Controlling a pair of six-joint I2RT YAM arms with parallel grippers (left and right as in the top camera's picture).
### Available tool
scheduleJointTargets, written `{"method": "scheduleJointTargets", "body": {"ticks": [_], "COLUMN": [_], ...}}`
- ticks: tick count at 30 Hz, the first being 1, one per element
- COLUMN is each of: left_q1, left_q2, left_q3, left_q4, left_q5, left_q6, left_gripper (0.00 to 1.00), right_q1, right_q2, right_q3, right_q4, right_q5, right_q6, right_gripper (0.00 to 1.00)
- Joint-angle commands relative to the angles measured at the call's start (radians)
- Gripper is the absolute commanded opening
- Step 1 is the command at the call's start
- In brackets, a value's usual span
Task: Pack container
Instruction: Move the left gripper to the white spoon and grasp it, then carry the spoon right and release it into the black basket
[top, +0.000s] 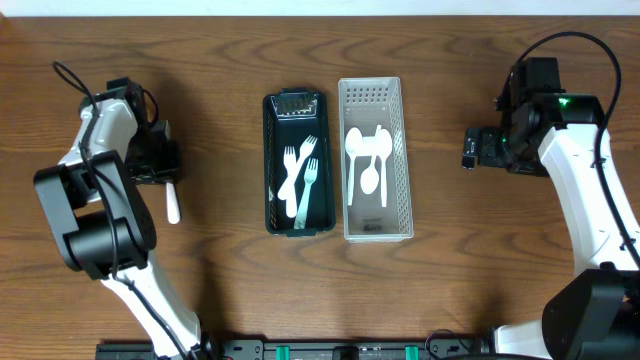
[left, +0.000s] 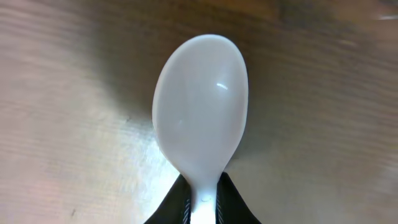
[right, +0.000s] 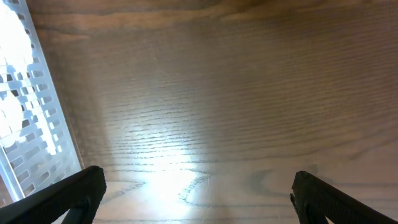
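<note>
Two trays: one dark green tray (top: 271, 165), one white tray (top: 373, 95). Three white forks (top: 311, 170), as far as the overlap shows. Three white spoons (top: 368, 180), plus a fourth spoon (left: 200, 112) outside the trays.

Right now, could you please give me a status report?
Left tool shut on white plastic spoon. Right tool open, empty. Dark green fork tray between spoon and white slotted basket.

A robotics lab bench: a left arm (top: 100, 215) and a right arm (top: 590, 200) stand at a wood-grain table (top: 480, 290), a black rail (top: 240, 350) runs along its near edge, and a dark bin (top: 269, 160) and a white bin (top: 406, 170) of plastic cutlery (top: 368, 180) sit mid-table.
</note>
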Motion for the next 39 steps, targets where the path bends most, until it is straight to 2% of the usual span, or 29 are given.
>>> {"method": "scheduleJointTargets", "body": {"ticks": [1, 7, 14, 19, 24, 34, 39], "left_q1": [-0.019, -0.130, -0.367, -0.521, -0.628, -0.671, -0.671], "left_q2": [-0.136, -0.345, -0.487, -0.460, -0.393, -0.186, -0.156], "left_q3": [0.031, 0.031, 0.031, 0.029, 0.024, 0.024, 0.024], "left_q4": [-0.018, -0.051, -0.054, -0.040, 0.016, 0.058, 0.062], "left_q5": [0.003, 0.004, 0.003, 0.003, 0.003, 0.003, 0.003], "left_q6": [-0.016, -0.043, -0.138, -0.218, -0.224, -0.223, -0.222], "left_gripper": [0.06, 0.06, 0.06, 0.06, 0.06, 0.06, 0.08], "right_q1": [0.010, 0.010, 0.010, 0.010, 0.010, 0.010, 0.010], "right_q2": [0.005, 0.005, 0.005, 0.005, 0.005, 0.005, 0.005], "right_q3": [-0.002, -0.002, -0.002, -0.002, -0.002, -0.002, -0.002], "right_q4": [0.002, 0.002, 0.001, 0.001, -0.002, -0.004, -0.004], "right_q5": [0.007, 0.007, 0.007, 0.007, 0.007, 0.007, 0.007], "right_q6": [-0.018, -0.018, -0.018, -0.017, -0.017, -0.017, -0.017], "right_gripper": [0.99, 0.99, 0.99, 0.99, 0.99, 0.99, 0.99]}}
